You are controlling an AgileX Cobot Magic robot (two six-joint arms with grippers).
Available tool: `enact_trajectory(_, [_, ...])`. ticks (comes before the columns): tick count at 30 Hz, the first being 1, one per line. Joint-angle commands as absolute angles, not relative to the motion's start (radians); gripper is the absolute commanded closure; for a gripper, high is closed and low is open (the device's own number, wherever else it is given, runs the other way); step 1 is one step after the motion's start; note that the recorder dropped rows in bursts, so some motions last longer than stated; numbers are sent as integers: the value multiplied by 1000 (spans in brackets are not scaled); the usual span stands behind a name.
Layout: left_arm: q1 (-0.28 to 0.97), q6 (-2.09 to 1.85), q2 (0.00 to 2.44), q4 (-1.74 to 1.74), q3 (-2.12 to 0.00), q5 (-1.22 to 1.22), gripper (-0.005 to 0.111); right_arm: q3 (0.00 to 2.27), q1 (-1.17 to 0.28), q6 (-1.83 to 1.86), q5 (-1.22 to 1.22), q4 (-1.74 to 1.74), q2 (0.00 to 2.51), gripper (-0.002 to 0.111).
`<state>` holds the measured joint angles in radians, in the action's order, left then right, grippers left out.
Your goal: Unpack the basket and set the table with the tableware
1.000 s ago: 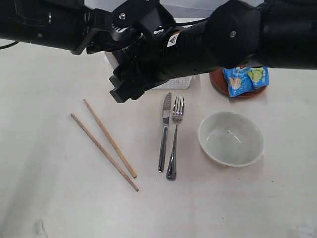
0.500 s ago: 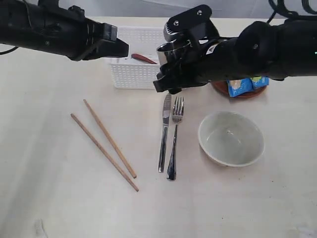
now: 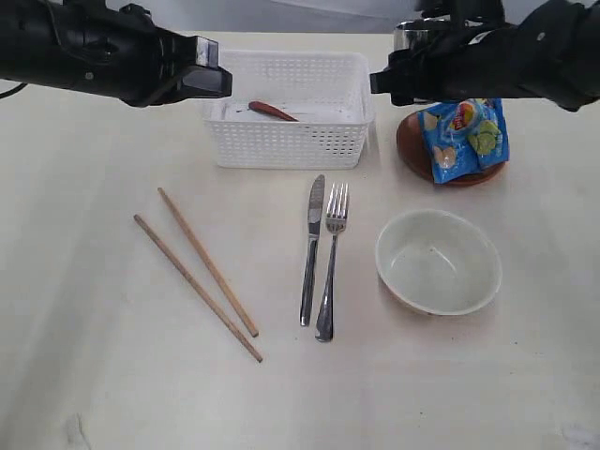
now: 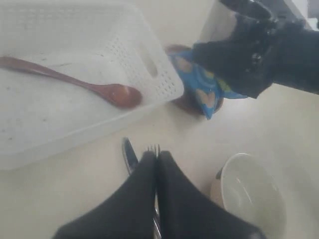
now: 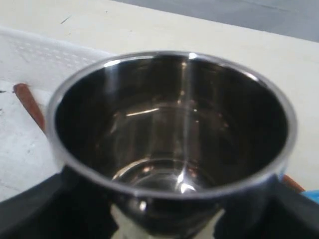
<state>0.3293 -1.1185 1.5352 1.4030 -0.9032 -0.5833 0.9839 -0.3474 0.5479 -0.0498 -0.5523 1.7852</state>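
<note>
Pale beige table [image 3: 94,375] with faint grain fills the scene. Half a second ago the right gripper [image 3: 405,73] carried the cup [image 5: 169,129] low over the basket's front right corner, just above the knife tip. Now it is up at the far right, off the basket [image 3: 291,145] and above the far edge of the plate [image 3: 412,155]. The left gripper [image 4: 157,160] has barely moved and hangs over the basket's left end, its fingers pressed together on nothing. The right gripper's jaws stand wide, clamped on the sides of the cup, which is upright and clear of the table.

The cup is small, round polished steel, empty, with a bright rim and a dark mirrored inside. A reddish-brown spoon [image 3: 272,111] lies alone in the basket. On the plate rests a blue bag [image 3: 464,136]. Knife [image 3: 310,253] and fork [image 3: 330,262] lie side by side in front of the basket, the bowl [image 3: 438,261] to their right and two chopsticks [image 3: 202,272] slanting to their left.
</note>
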Motion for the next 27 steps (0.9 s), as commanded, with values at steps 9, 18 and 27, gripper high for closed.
enact_trajectory(9, [335,-1139,1539,1428,-904,-552,107,1254,-381,536,161,-575,2006,109])
enact_trajectory(18, [335,-1146,1539,1426,-904,-552,107,1314,-512,538,109,-575,2066,109])
enact_trajectory(27, [335,-1146,1539,1422,-904,-553,107,1232,-503,577,28,-567,2015,109])
